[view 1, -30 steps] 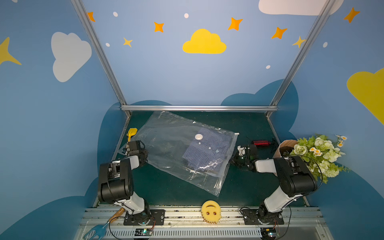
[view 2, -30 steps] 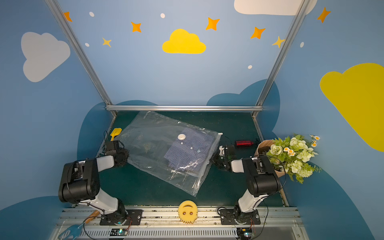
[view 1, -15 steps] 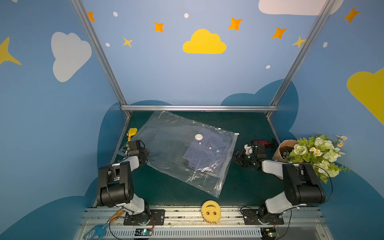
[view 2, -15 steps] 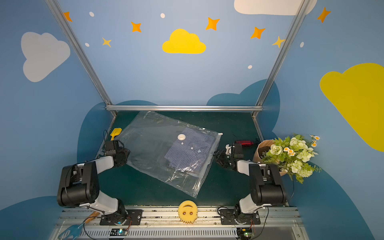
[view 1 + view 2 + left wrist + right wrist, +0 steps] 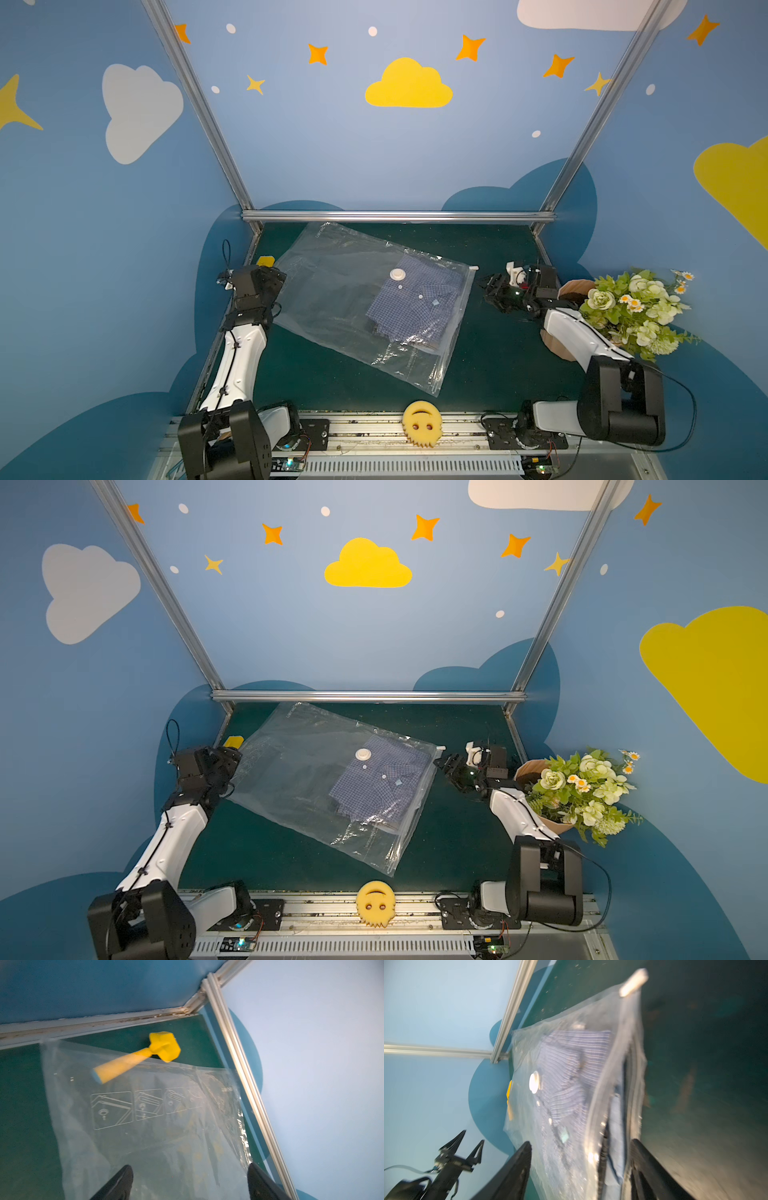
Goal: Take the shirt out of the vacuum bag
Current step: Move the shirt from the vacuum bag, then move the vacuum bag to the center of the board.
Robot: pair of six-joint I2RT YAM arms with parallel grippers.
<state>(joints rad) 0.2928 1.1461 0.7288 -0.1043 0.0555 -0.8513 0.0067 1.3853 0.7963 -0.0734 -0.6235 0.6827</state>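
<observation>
Across the dark green table mat (image 5: 490, 365), centre: vacuum bag (image 5: 328, 291) lying flat and askew. Zip edge faces 3 o'clock, white slider clip (image 5: 473, 268) at its far corner.

Folded blue-checked shirt (image 5: 415, 305) inside, packed toward the zip end. Round white valve (image 5: 397, 273) over the shirt's 10 o'clock corner.

Blue walls (image 5: 374, 166) with cloud and star decals. Aluminium frame rail (image 5: 395, 216) at 12. Yellow smiley sponge (image 5: 422, 424) at 6, flower bouquet (image 5: 640, 307) at 3.

Left gripper (image 5: 190, 1166) at 9, fingers spread wide over the bag's closed end, gripping nothing. Right gripper (image 5: 581, 1142) at 3, fingers apart, pointed at the zip edge, just beside it.

Yellow tool (image 5: 137, 1057) at 10: handle under the bag's corner, seen through the plastic. Both top views show only its head. Bouquet's wrap partly behind the right arm. Right wrist view smeared; can't tell whether the zip is sealed.
</observation>
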